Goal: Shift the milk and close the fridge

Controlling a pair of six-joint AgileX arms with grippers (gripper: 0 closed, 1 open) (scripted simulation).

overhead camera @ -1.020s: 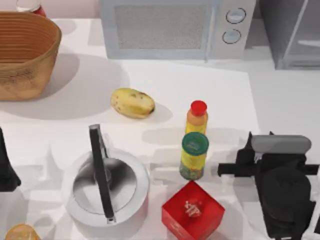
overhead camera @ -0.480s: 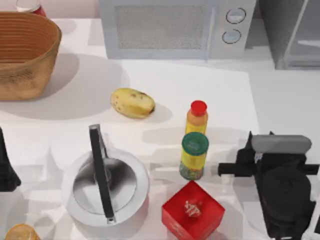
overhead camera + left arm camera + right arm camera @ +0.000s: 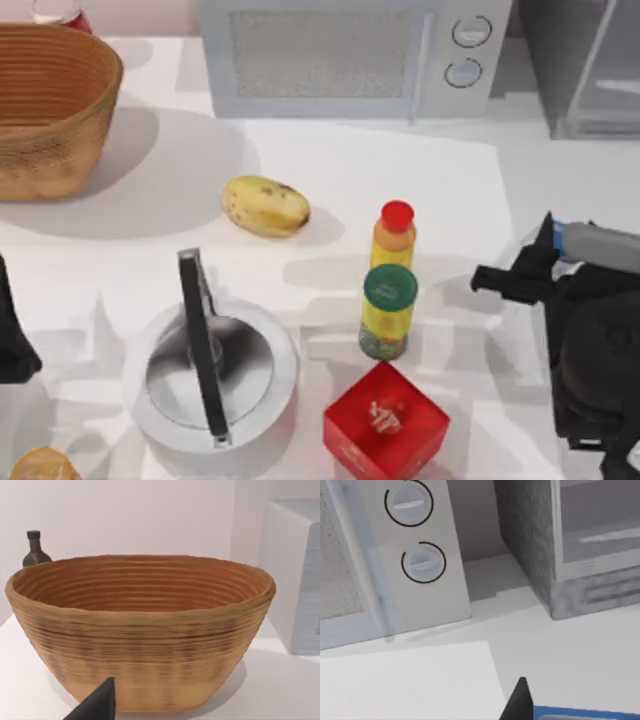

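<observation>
Here, the milk (image 3: 600,244) sits pinched in the right end effector (image 3: 556,250) near the table's right edge.

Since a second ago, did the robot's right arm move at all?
Yes. The right end effector swung toward the table's right edge, farther from the yellow red-capped bottle, carrying the milk.
</observation>
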